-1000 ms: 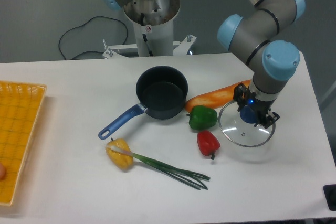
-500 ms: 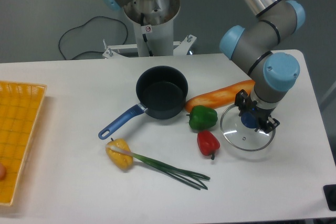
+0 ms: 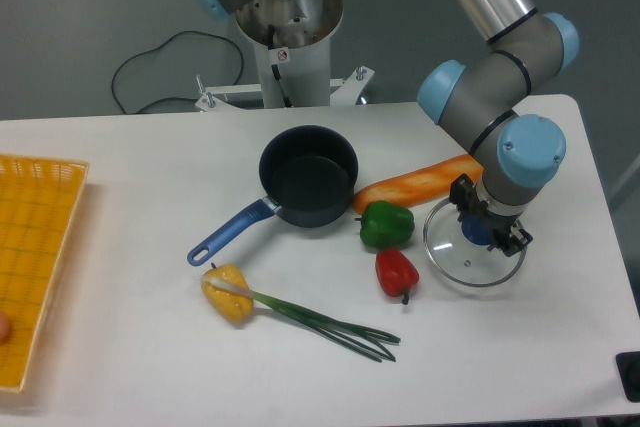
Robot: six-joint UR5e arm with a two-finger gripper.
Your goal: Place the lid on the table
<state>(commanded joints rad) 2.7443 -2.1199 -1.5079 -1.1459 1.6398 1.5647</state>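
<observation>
The lid [image 3: 474, 250] hangs in the gripper above the white desk [image 3: 520, 347], just right of the red pepper [image 3: 397, 271]. The gripper [image 3: 488, 232] holds the blue knob with its 2 fingers either side. Beyond the pepper sits the saucepan [image 3: 306, 177].

White table [image 3: 120, 347]: saucepan [image 3: 305, 187], lid [image 3: 473, 250], peppers [image 3: 386, 224], baguette [image 3: 415, 183], tray [image 3: 35, 257].
</observation>
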